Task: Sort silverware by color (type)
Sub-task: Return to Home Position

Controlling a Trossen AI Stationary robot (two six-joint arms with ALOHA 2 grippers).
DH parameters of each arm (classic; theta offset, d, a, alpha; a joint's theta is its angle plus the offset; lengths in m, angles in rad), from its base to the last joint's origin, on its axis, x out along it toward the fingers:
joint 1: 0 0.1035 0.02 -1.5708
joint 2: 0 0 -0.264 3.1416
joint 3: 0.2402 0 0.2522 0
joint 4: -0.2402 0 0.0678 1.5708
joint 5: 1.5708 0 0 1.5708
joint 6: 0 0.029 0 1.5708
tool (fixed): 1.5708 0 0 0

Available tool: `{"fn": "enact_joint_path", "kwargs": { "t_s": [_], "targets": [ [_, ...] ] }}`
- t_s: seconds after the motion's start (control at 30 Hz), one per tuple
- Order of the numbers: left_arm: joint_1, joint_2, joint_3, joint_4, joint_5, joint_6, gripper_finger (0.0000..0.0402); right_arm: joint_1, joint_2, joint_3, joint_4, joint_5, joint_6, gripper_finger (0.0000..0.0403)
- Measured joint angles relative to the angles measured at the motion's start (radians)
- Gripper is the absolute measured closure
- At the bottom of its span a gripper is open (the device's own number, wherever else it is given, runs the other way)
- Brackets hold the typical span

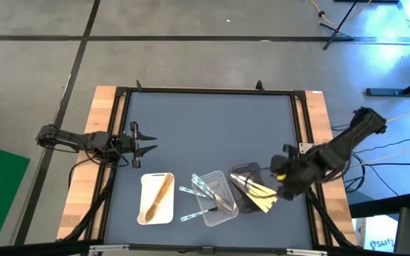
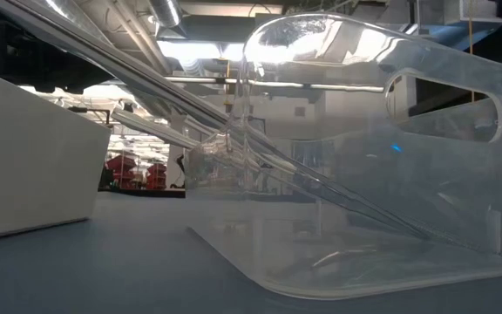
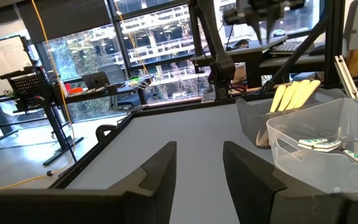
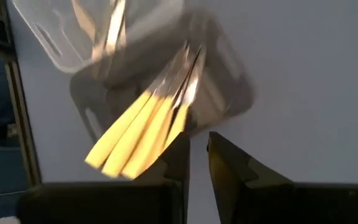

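Observation:
Pale yellow utensils [image 4: 138,140] lie fanned in the black tray [image 1: 242,174], their free ends sticking out over its near right rim [image 1: 262,200]. Brown wooden utensils [image 1: 161,195] lie in the white tray [image 1: 148,212]. Clear utensils with teal marks [image 1: 206,186] rest in and against the clear tray [image 1: 218,210]; two stick out over its left rim. My right gripper [image 4: 197,155] hangs above the mat just right of the yellow ends, pointing steeply down, narrowly open and empty. My left gripper [image 3: 199,168] waits open and level at the left edge [image 1: 146,142].
The three trays stand side by side along the near edge of the dark mat [image 1: 212,128], whose far half is bare. A black frame with wooden side strips [image 1: 98,142] borders the mat. The low view is filled by the clear tray's wall [image 2: 390,174].

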Motion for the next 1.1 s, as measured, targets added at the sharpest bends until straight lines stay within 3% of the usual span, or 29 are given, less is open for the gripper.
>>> {"fn": "enact_joint_path", "kwargs": {
  "t_s": [0.23, 0.6, 0.7, 0.8, 1.1],
  "targets": [
    [0.000, 0.000, 0.000, 0.000, 0.000, 0.000, 0.0276, -0.091, -0.204, 0.000, 0.003, 0.139, -0.275, 0.0357],
    [0.000, 0.000, 0.000, 0.000, 0.000, 0.000, 0.0276, -0.276, -0.440, -0.003, 0.115, 0.164, -0.644, 0.0357],
    [0.000, 0.000, 0.000, 0.000, 0.000, 0.000, 0.0276, -0.320, -0.482, -0.070, 0.253, 0.140, -0.775, 0.0357],
    [0.000, 0.000, 0.000, 0.000, 0.000, 0.000, 0.0276, -0.371, -0.554, -0.169, 0.327, 0.042, -0.877, 0.0357],
    [0.000, 0.000, 0.000, 0.000, 0.000, 0.000, 0.0276, -0.501, -0.843, -0.434, 0.438, -0.005, -0.872, 0.0357]
  ]
}}
